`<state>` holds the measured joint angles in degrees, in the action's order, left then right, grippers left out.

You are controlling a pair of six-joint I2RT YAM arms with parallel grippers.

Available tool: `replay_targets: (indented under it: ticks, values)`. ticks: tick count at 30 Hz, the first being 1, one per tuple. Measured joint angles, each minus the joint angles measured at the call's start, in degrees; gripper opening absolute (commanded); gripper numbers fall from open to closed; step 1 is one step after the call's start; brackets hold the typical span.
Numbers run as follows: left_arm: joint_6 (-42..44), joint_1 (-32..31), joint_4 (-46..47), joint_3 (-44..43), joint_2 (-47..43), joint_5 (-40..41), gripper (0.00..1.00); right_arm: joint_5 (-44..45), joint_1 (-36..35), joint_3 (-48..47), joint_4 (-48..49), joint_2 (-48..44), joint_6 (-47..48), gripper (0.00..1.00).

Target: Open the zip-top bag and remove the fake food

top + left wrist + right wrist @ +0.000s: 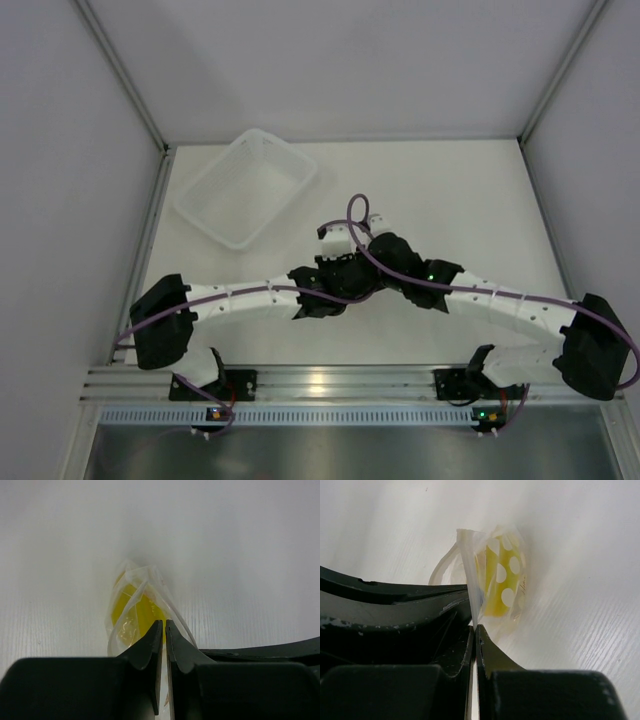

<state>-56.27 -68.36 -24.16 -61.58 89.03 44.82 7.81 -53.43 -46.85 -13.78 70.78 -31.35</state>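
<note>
— Two arms over that white ribbed worktop (450, 190), right? Where have they met?

— Near its middle. The white-and-black left arm (240, 298) and the matching right arm (500, 300) lean in from either side, wrists touching or nearly so. The translucent white rectangular basket tray (207, 225) sits apart from them, towards the far left corner.

— And the hands?

— Both are pinched together. The black two-fingered left hand (164, 625) has its fingertips almost meeting, with the film of the small clear crinkly zip-top bag (125, 630) caught between them. The right hand (475, 627) is clamped on a strip of the same bag (450, 565) from the other side.

— So the bag is between them?

— Yes, held by both hands just over the worktop; from above, the arms hide it. I cannot tell whether it touches the surface.

— The food?

— Inside the bag. The bright yellow rounded plastic fake food (127, 597) shows through the film, with pale round spots over it in the right wrist view (495, 590).
</note>
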Motion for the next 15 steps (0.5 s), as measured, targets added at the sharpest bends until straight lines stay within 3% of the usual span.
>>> replay_targets:
  ticks: [15]
  values:
    - [-8.0,-0.3,4.5,3.7,0.1,-0.1,0.0,0.2,0.9,1.9,0.3,-0.2,-4.5,0.0]
